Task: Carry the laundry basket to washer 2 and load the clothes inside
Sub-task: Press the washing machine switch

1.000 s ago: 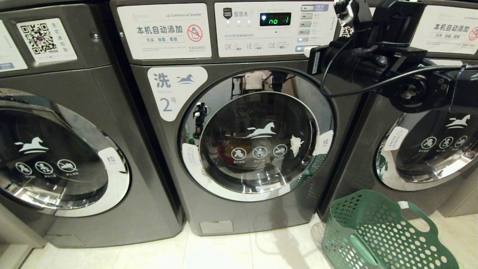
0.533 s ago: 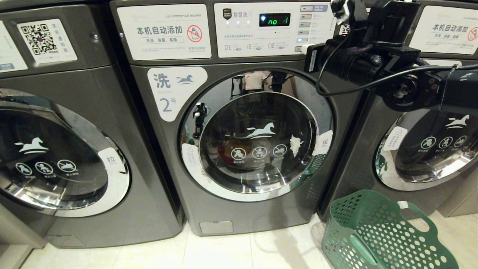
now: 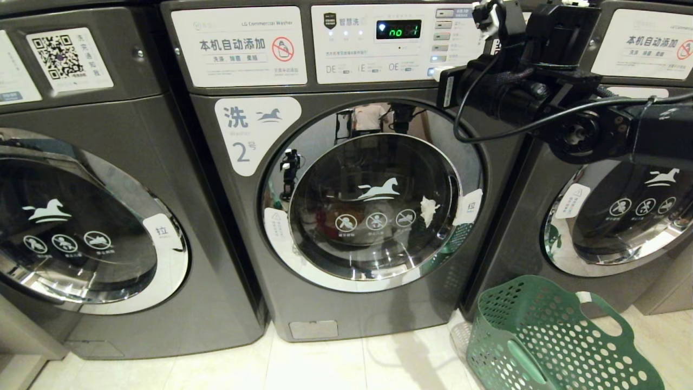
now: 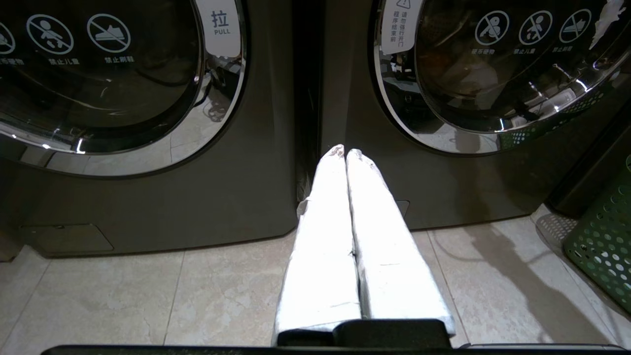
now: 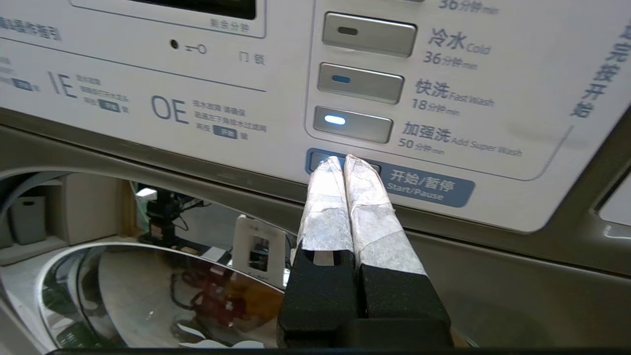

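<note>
Right gripper (image 5: 343, 160), fingers pressed together, tips at Start/Pause button (image 5: 389, 185) on washer 2 (image 3: 346, 303) panel. Door (image 3: 373, 197) closed, pink and orange clothes (image 5: 222, 296) visible behind glass. Basket (image 3: 547, 346) on floor beside washer, looks empty. Loading seems done; only start left. Left gripper (image 4: 346, 153) closed, low, idle.

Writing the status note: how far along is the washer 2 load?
Done: laundry basket sits empty beside washer 2, door shut, red and orange clothes visible through the glass. In hand: right end effector, shut, tips at the Start/Pause button. Left: confirming the start. Left end effector idles low, shut.
</note>
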